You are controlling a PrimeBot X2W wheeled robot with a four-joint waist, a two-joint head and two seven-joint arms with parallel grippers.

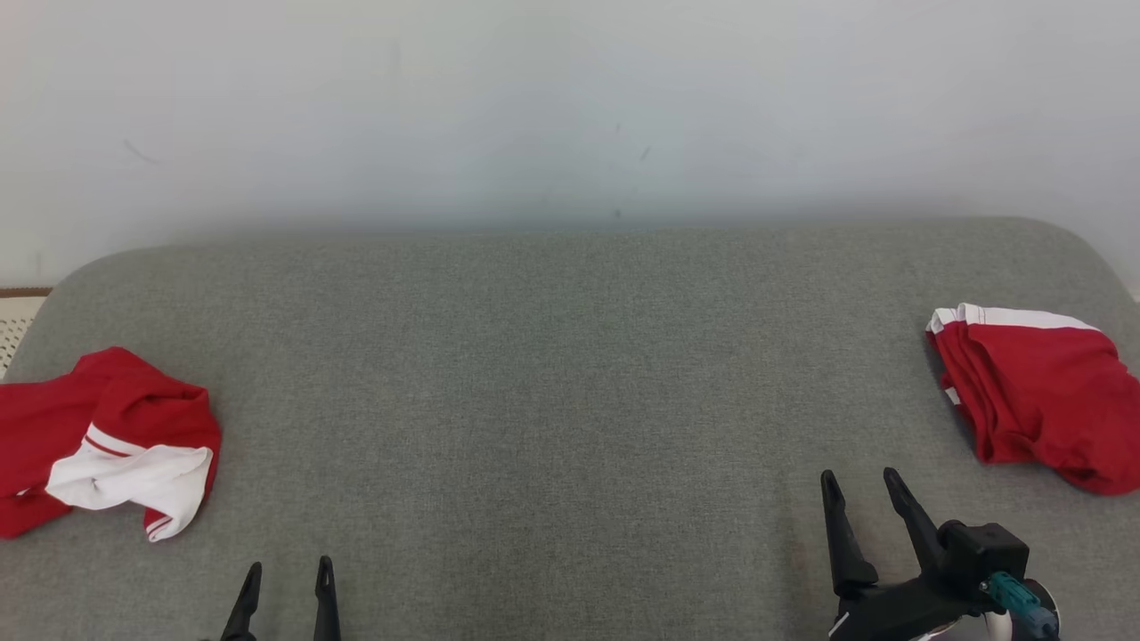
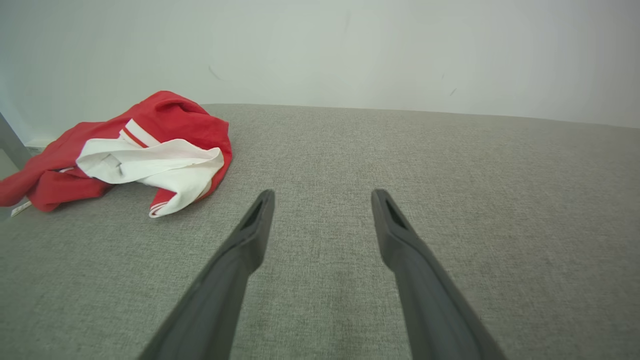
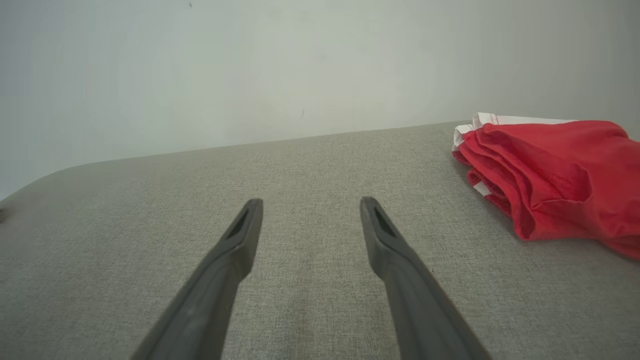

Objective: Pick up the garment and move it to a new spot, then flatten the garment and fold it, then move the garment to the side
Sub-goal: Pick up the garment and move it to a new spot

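A crumpled red and white garment (image 1: pixel 107 445) lies in a heap at the left edge of the grey surface; the left wrist view has this garment (image 2: pixel 135 152) to the upper left of my fingers. A second red garment with white trim (image 1: pixel 1038 401) lies folded at the right edge, and it sits at the right in the right wrist view (image 3: pixel 550 175). My left gripper (image 1: pixel 289 570) is open near the front edge, right of the heap and apart from it. My right gripper (image 1: pixel 859 481) is open, in front and left of the folded garment. Nothing sits between either pair of fingers.
The grey fabric-covered surface (image 1: pixel 552 374) has rounded far corners and ends against a pale wall (image 1: pixel 570 107). A wide stretch of bare fabric lies between the two garments. The edge of a pale basket with a brown rim shows past the far left corner.
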